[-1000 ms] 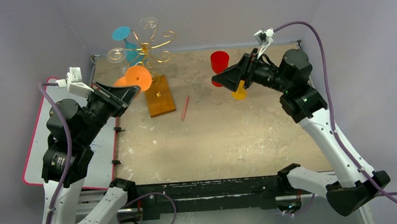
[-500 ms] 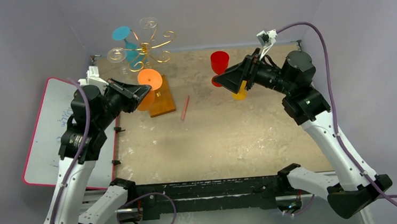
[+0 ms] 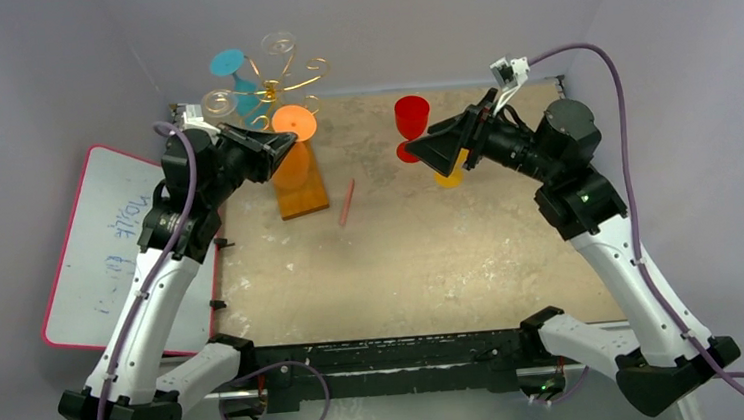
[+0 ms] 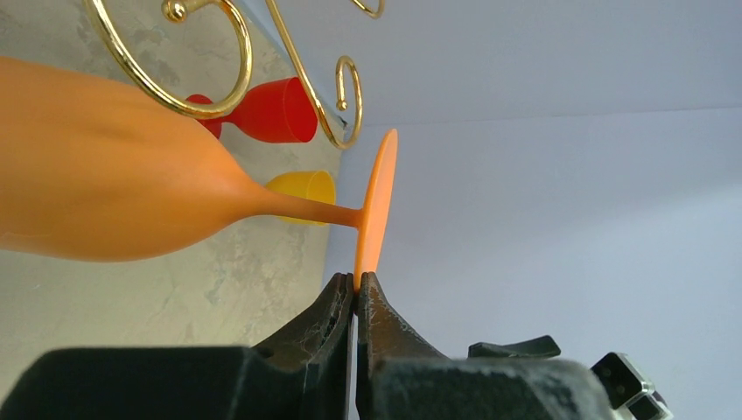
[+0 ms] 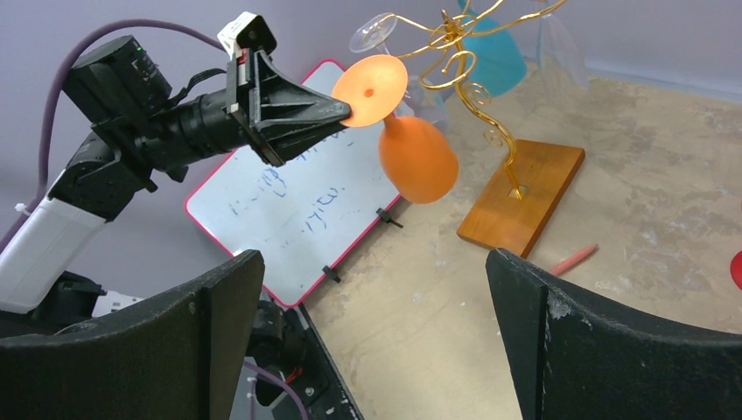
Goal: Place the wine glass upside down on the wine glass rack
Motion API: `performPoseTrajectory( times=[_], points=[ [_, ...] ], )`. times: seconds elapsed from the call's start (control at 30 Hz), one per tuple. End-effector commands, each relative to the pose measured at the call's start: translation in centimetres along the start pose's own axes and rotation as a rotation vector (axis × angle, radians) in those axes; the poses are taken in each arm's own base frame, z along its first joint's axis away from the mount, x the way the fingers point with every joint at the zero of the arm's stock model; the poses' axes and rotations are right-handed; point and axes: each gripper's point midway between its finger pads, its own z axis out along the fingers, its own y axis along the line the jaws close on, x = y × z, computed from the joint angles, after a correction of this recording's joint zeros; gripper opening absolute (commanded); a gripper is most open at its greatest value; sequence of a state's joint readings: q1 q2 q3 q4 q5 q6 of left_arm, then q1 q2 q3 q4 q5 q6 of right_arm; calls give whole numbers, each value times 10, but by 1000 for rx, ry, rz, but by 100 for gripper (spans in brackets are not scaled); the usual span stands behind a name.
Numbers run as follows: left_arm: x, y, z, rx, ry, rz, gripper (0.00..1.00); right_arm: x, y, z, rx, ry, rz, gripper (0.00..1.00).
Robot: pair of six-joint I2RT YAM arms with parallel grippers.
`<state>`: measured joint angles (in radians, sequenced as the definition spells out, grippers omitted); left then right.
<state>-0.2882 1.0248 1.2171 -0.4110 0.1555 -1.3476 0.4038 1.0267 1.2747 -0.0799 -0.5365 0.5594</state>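
Note:
My left gripper (image 3: pixel 282 143) is shut on the foot rim of an orange wine glass (image 3: pixel 293 159), held upside down with the bowl hanging over the wooden base. In the left wrist view the fingertips (image 4: pixel 356 284) pinch the edge of the orange foot (image 4: pixel 378 201), right beside the gold scroll arms (image 4: pixel 214 79). The wine glass rack (image 3: pixel 283 89) is a gold wire tree on an orange-brown base (image 3: pixel 304 193); a blue glass (image 3: pixel 237 75) and clear glasses (image 3: pixel 218 104) hang on it. My right gripper (image 3: pixel 423 148) is open and empty; its view shows the orange glass (image 5: pixel 411 149) and rack (image 5: pixel 464 70).
A red glass (image 3: pixel 410 122) and a yellow cup (image 3: pixel 448 173) stand at the back right, close to my right gripper. A red pencil (image 3: pixel 347 202) lies right of the base. A pink-edged whiteboard (image 3: pixel 110 251) lies at the left table edge.
My left arm has swung down, back and to the right, carrying the orange glass just beside the rack's scroll arms. My right gripper has barely moved.

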Motion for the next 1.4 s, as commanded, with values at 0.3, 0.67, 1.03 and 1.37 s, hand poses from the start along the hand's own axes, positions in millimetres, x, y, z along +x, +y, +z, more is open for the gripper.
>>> performPoseTrajectory(
  times=[0.3,0.67,1.03,1.37],
  points=[
    [-50,-50,-7,118,-236,-77,0,-21,15,-16,1,-76,-71,100],
    [-66,-48,9,98,-307,-101,0,-24,17,-17,4,-83,-69,100],
    [-81,-42,12,72,-390,-115,0,-26,18,-23,16,-99,-73,100],
    [-90,-43,9,88,-440,-139,0,-29,22,-26,11,-105,-80,100]
  ],
)
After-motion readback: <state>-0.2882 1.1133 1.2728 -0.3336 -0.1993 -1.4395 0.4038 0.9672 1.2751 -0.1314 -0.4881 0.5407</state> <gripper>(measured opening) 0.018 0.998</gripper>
